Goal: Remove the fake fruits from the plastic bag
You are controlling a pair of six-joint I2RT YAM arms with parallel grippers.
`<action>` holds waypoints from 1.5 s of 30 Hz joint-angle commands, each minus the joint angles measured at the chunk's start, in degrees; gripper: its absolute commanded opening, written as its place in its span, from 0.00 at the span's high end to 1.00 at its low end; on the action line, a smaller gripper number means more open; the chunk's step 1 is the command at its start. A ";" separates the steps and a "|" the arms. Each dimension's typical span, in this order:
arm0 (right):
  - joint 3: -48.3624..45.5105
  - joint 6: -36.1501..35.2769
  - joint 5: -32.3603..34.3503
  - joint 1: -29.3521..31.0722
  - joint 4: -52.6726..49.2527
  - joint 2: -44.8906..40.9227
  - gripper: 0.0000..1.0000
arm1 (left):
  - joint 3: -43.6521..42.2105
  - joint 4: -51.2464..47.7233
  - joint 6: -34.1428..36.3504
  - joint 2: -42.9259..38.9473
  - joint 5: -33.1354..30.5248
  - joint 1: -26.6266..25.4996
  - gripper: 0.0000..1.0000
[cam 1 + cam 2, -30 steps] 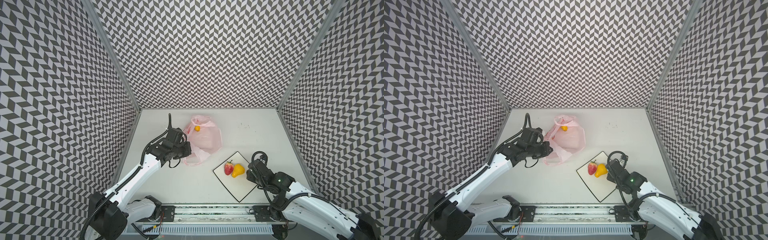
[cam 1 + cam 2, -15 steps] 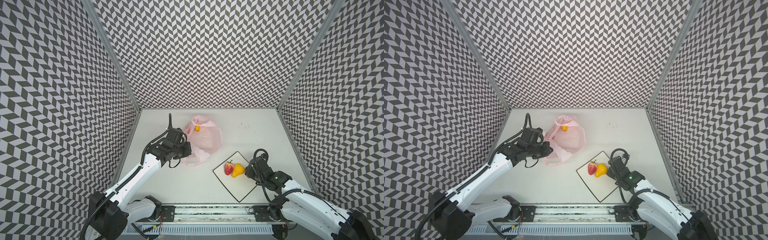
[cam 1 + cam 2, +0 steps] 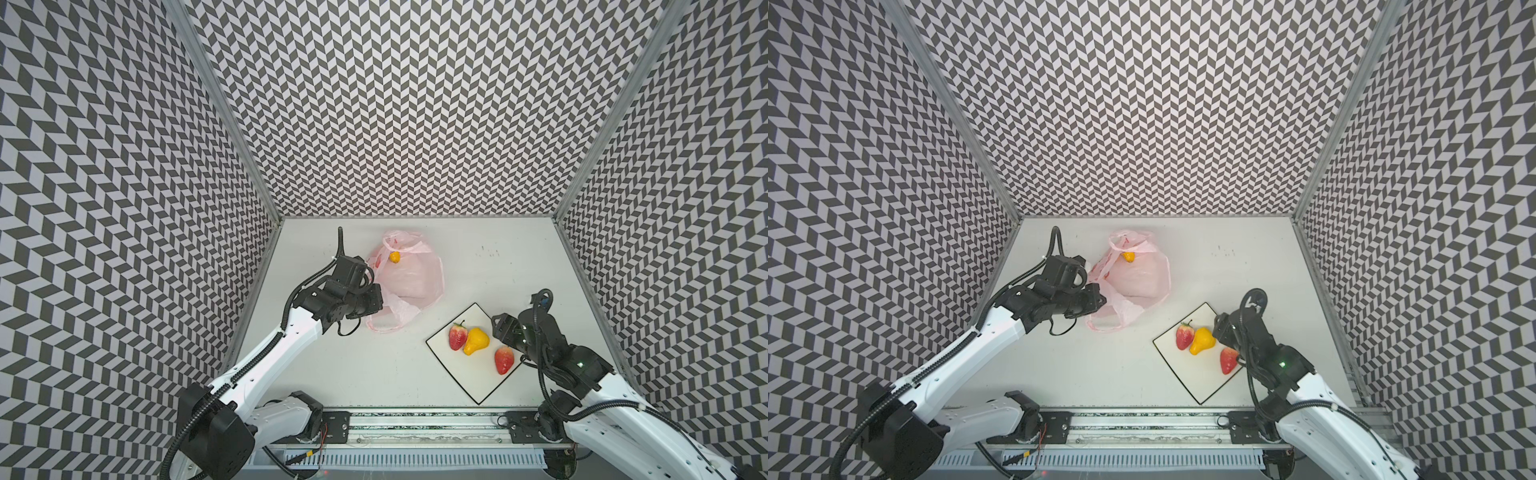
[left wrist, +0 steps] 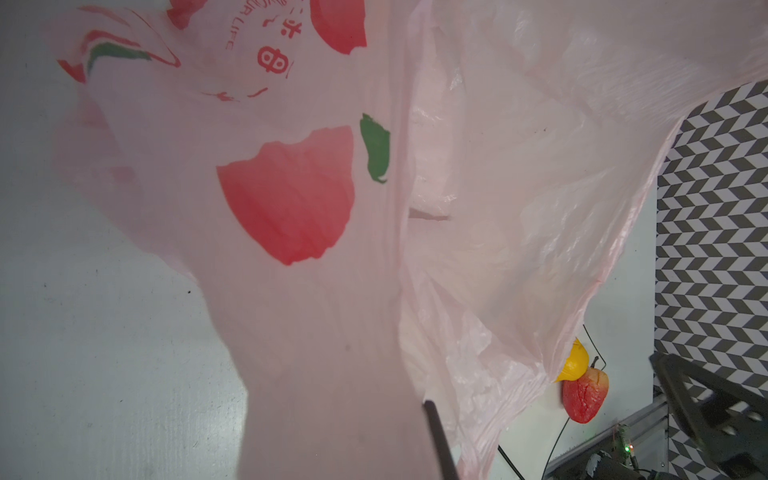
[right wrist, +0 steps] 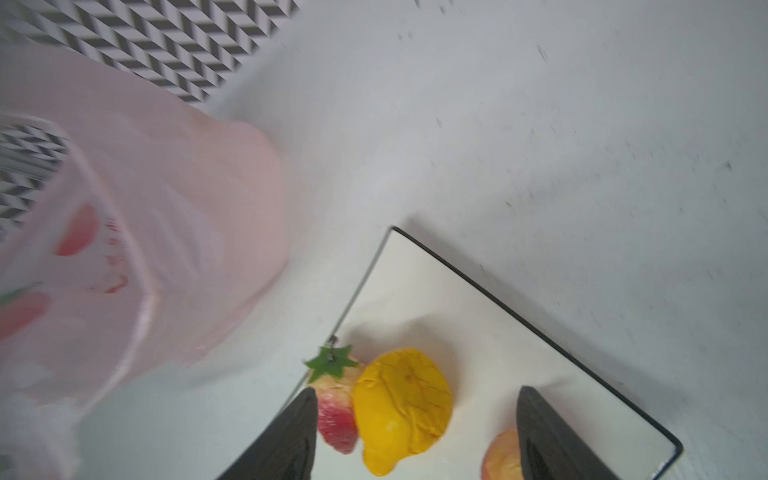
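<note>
The right gripper [image 5: 417,390] now gapes empty, its strawberry [image 3: 503,360] newly dropped beside it on the white board [image 3: 469,384], the third one out; farther off, the shut left gripper [image 3: 378,300] holds the plastic bag [image 3: 411,278], a yellow fruit [image 3: 394,257] still showing in it.

Robot test cell on a lab bench.
Three tall walls [image 3: 395,104] papered in a grey-and-white chevron pattern box in a pale tabletop [image 3: 498,266], with aluminium corner posts [image 3: 222,108] at the seams. The left arm [image 3: 266,361] and right arm [image 3: 631,403], white with black joints and loose cabling, mount on a metal rail [image 3: 415,422] along the front edge. Props on the bench: a plastic bag [image 3: 415,274], and fake fruits [image 3: 476,340] on a white board [image 3: 469,382].
</note>
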 commanded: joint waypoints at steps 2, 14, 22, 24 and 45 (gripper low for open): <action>4.84 -15.74 -10.42 -0.20 13.71 -1.62 0.37 | -0.67 1.04 -0.66 -1.89 0.13 -0.27 1.00; 14.32 -36.16 -11.87 18.38 42.05 25.59 0.50 | 0.24 -1.26 0.13 -1.67 0.55 -0.25 1.00; 29.73 -25.23 -5.93 18.46 44.02 53.28 0.58 | 0.47 -3.84 0.77 -2.74 -0.43 -0.25 1.00; 33.80 -23.78 -5.82 18.36 42.58 58.92 0.58 | 0.28 -4.19 0.64 -3.20 -0.60 -0.26 1.00; 48.68 -8.15 -13.98 13.22 39.09 83.37 0.51 | 6.49 -5.36 4.54 -11.97 -5.43 -0.30 0.27</action>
